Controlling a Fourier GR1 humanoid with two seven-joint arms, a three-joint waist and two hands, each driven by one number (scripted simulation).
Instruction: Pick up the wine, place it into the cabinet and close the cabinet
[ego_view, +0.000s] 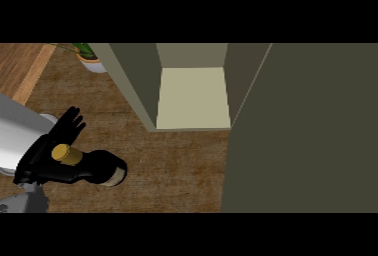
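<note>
- Dark glass with a gold cap marks the wine, seen at the lower left of the head view over the brown counter; the cap is turned toward the camera, so the bottle's long axis is judged to run nearly up and down, tilted slightly with its pale base edge toward the right;
- black fingers of the left hand are seen against the bottle's left side, some stretched up and away behind the cap, while the lower part of the hand is open beside the neck and shoulder; the bottle is therefore judged to be not yet held;
- whether the bottle's base rests on the counter or is already lifted cannot be told from above;
- the cabinet is found up and to the right of the bottle, well apart from it; its pale inner shelf is exposed between olive side walls, and its door is swung open, filling the right of the view as a broad dark panel;
- the coming move is judged to turn on bringing the open hand further around the bottle and grasping it, kept upright so that it can later pass between the side walls;
- the left forearm enters from the left edge; the left hand is plainly the nearer; the right hand is not seen at all.
</note>
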